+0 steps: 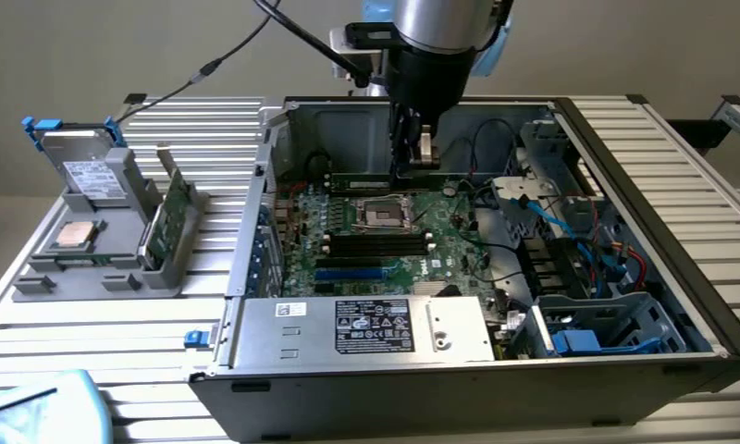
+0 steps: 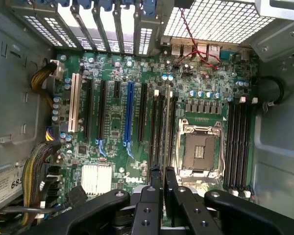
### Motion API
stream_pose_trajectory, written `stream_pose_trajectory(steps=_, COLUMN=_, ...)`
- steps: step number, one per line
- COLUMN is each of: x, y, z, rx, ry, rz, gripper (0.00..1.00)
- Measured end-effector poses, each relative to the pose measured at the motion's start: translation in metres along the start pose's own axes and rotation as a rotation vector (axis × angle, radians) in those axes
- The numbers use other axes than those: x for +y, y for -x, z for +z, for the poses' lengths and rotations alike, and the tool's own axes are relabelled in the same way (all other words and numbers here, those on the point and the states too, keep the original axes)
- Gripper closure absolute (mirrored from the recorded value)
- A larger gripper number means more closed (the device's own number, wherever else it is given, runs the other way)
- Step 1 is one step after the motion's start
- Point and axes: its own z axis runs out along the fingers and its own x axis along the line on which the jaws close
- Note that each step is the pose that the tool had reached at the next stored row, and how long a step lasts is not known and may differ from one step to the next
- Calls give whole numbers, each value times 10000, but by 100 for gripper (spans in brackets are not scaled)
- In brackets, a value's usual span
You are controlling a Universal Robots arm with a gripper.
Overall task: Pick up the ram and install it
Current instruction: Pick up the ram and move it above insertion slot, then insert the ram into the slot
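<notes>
Here's the arm, reaching straight down into the open computer case point(image 1: 666, 213). The claw point(image 1: 413, 165) is clenched on the ram point(image 1: 373, 177), a thin green stick gripped around its middle. It lies level, running left to right across the exterior view. The ram is held in the air on the near side of the CPU socket point(image 1: 383, 211), above the near memory slots. On the near side of the socket lies a bank of black memory slots point(image 1: 370, 242).

From the wrist, the claw point(image 2: 161, 177) shows its two black fingers point(image 2: 153, 188) drawn almost together, with the CPU socket point(image 2: 200, 149) just beside them.

On the exterior view's left, well apart from the case, a grey holder point(image 1: 49, 277) stands on the slatted counter point(image 1: 99, 333). A silver CPU chip point(image 1: 74, 236) lies flat on it, and a wider green card point(image 1: 166, 222) stands on edge.
</notes>
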Motion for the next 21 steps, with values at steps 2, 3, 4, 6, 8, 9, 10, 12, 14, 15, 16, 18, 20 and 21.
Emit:
stream_pose_trajectory(steps=2, x=-7, y=-3, z=36, rx=1, ry=0, rz=0, gripper=86)
stream_pose_trajectory(steps=3, x=-11, y=-4, z=54, rx=1, ry=0, rz=0, gripper=86)
stream_pose_trajectory(steps=4, x=-14, y=-6, z=72, rx=0, ry=0, rz=0, gripper=86)
stream_pose_trajectory(steps=6, x=-19, y=-9, z=107, rx=0, ry=0, rz=0, gripper=86)
stream_pose_trajectory(steps=8, x=-23, y=-11, z=143, rx=0, ry=0, rz=0, gripper=86)
stream_pose_trajectory(steps=9, x=-25, y=-12, z=162, rx=1, ry=0, rz=0, gripper=86)
stream_pose_trajectory(steps=10, x=-27, y=-14, z=179, rx=0, ry=-1, rz=-1, gripper=86)
stream_pose_trajectory(steps=12, x=-30, y=-16, z=216, rx=2, ry=0, rz=-2, gripper=86)
stream_pose_trajectory(steps=14, x=-32, y=-18, z=253, rx=0, ry=0, rz=-1, gripper=86)
stream_pose_trajectory(steps=15, x=-34, y=-19, z=270, rx=-1, ry=0, rz=0, gripper=86)
stream_pose_trajectory(steps=16, x=-35, y=-21, z=289, rx=0, ry=0, rz=-1, gripper=86)
stream_pose_trajectory(steps=18, x=-38, y=-24, z=324, rx=1, ry=1, rz=0, gripper=86)
stream_pose_trajectory(steps=20, x=-41, y=-26, z=361, rx=0, ry=0, rz=0, gripper=86)
stream_pose_trajectory(steps=21, x=-42, y=-28, z=378, rx=0, ry=-1, rz=0, gripper=86)
